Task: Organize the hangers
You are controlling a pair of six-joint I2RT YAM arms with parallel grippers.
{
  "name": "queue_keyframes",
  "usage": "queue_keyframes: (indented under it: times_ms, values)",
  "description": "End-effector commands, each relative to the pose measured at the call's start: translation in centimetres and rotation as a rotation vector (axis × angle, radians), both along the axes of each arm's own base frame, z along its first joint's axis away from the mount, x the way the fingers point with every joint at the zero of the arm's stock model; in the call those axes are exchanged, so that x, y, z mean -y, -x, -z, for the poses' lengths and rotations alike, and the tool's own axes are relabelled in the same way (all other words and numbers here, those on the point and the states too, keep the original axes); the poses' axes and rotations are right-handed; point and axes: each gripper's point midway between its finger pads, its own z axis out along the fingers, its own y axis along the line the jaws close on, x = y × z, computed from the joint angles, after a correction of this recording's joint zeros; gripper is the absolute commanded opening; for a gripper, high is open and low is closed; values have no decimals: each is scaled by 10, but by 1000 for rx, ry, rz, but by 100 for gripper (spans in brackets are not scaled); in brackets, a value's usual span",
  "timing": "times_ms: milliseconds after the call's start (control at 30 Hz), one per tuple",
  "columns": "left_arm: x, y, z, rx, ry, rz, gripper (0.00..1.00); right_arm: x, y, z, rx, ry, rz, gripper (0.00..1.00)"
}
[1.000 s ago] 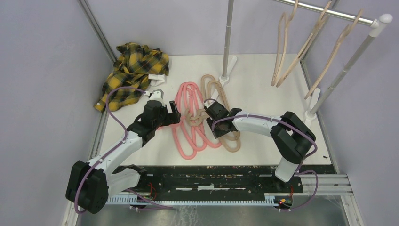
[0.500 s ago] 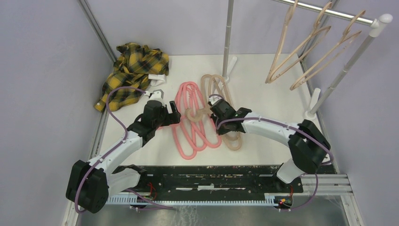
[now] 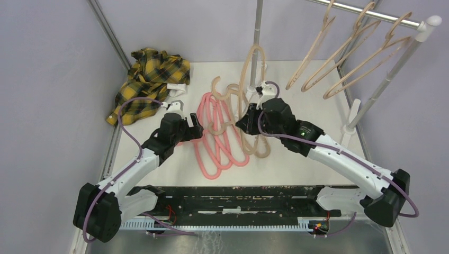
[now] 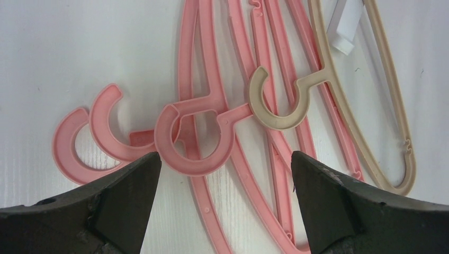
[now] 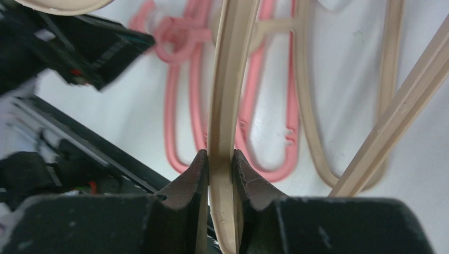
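Currently the right gripper is pinching the thin arm of a beige hanger between its jaws and holding it tilted up off the table. The left gripper is hovering with jaws spread wide over the hooks of the pink hangers, which are lying overlapped beside another beige hanger. Three more beige hangers are hanging from the rail at the far right. These hangers look light, stiff and smooth, so they are likely to swing or snag each other. A firm pinch on a straight arm near the hook seems safest. Compared with half a second ago, the held hanger is rising from the pile, and the rail hangers are swinging leftward.
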Motion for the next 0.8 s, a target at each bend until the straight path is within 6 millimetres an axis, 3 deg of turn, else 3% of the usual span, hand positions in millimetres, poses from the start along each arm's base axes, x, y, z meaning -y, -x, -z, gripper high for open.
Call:
queue_keyframes:
  times_ms: [0,200,367,500,767]
  values:
    - [3,-6,-24,70,65,-25,99,-20,-8,-124,185,-345,28,6]
    - [5,-4,-25,72,79,-20,99,-33,-19,-183,262,-476,49,6]
    - [3,-1,-33,91,89,-20,99,-18,-42,-218,355,-524,189,6]
    - [0,1,-38,113,89,-29,99,-2,-49,-232,394,-563,282,6]
    - [4,0,-35,103,93,-16,99,18,-71,-236,424,-546,398,7]
